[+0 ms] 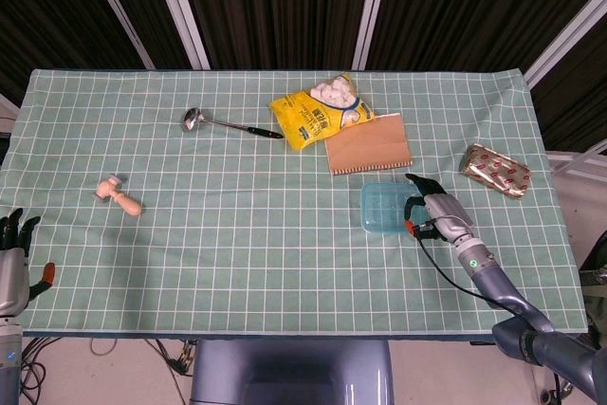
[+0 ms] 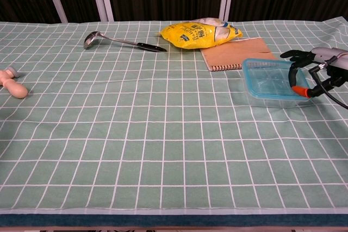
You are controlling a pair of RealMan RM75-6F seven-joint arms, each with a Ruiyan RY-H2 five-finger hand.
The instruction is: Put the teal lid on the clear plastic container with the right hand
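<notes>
Right hand [image 1: 435, 208] sits hard against the right edge of the teal lid [image 1: 384, 207] on the clear plastic container [image 2: 270, 82], fingers curled over the rim, real grip unclear.

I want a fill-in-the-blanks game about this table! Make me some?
1. The yellow bag lies partly on the brown ____.
2. The teal lid sits on the clear ____.
3. The ladle has a ____ handle.
4. The hand next to the container is the robot's ____ one.

Missing words: notebook; container; black; right
</notes>
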